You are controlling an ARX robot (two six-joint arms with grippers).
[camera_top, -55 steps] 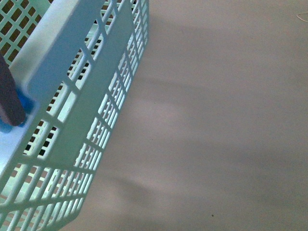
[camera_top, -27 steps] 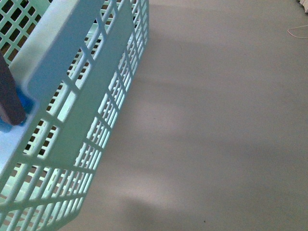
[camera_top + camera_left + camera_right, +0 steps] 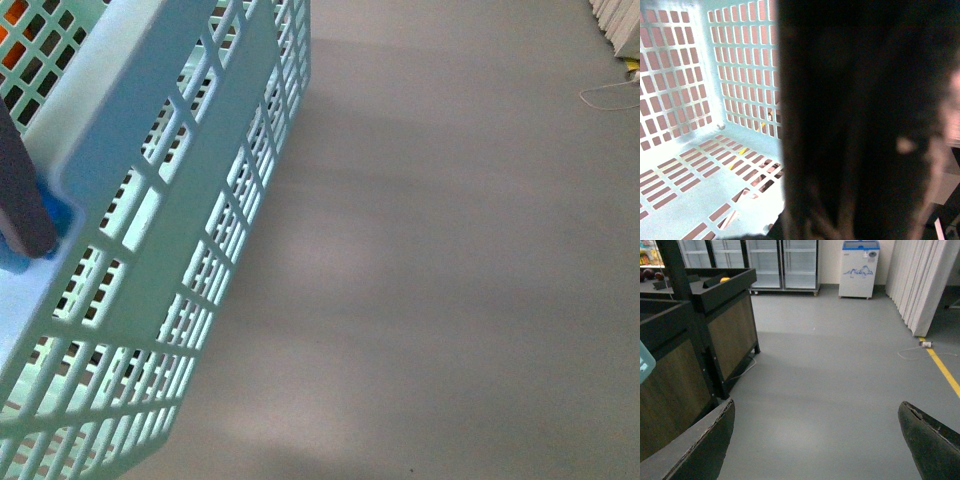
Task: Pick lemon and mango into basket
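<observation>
Right end effector [image 3: 816, 405] spread wide, gripping nothing, grey floor [image 3: 840, 365] beneath. Can't tell left end effector state, wrist view mostly blocked by dark blur [image 3: 855, 120]. Basket [image 3: 704, 65] interior directly ahead of left end effector.

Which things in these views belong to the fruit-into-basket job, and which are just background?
Job:
basket
right gripper, open and empty
the fruit to pick, which cannot be made out

Lying about:
dark wooden stand
glass-door fridges
chest freezer
curtain
floor cable
</observation>
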